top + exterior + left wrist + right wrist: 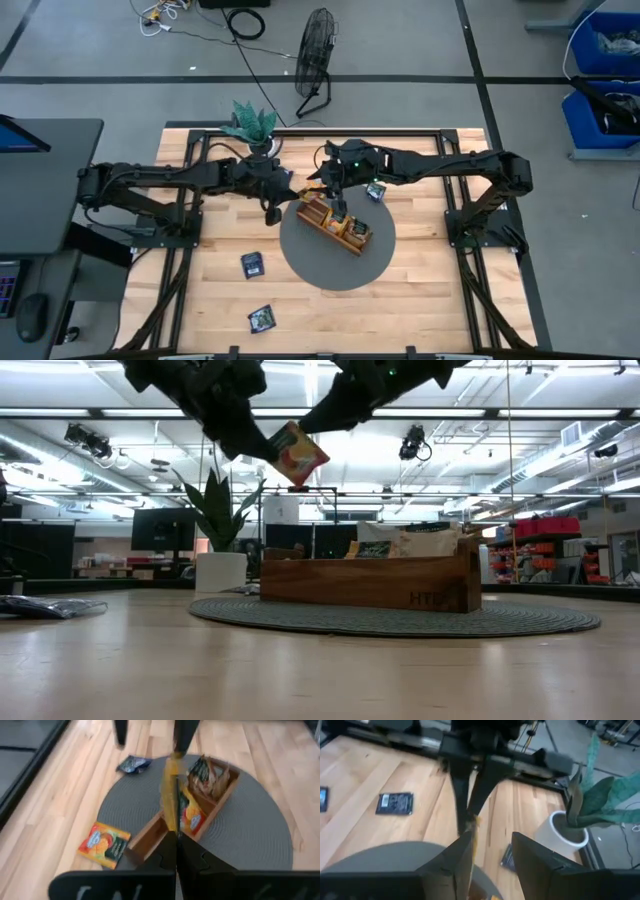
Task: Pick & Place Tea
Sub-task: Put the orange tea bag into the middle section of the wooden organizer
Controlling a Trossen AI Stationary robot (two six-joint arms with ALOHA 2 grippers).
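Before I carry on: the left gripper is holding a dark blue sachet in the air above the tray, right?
Not dark blue: the sachet is orange-yellow, as the low view shows. The left gripper is holding it in the air above the tray.

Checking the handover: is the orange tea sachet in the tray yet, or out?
Out. The orange sachet hangs in the air above the wooden tray, pinched in the left tool.

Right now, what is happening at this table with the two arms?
The left gripper holds an orange-yellow tea sachet in the air above the wooden tray, its jaws shut on it. The right gripper is right beside it, jaws open. Four dark sachets lie on the table.
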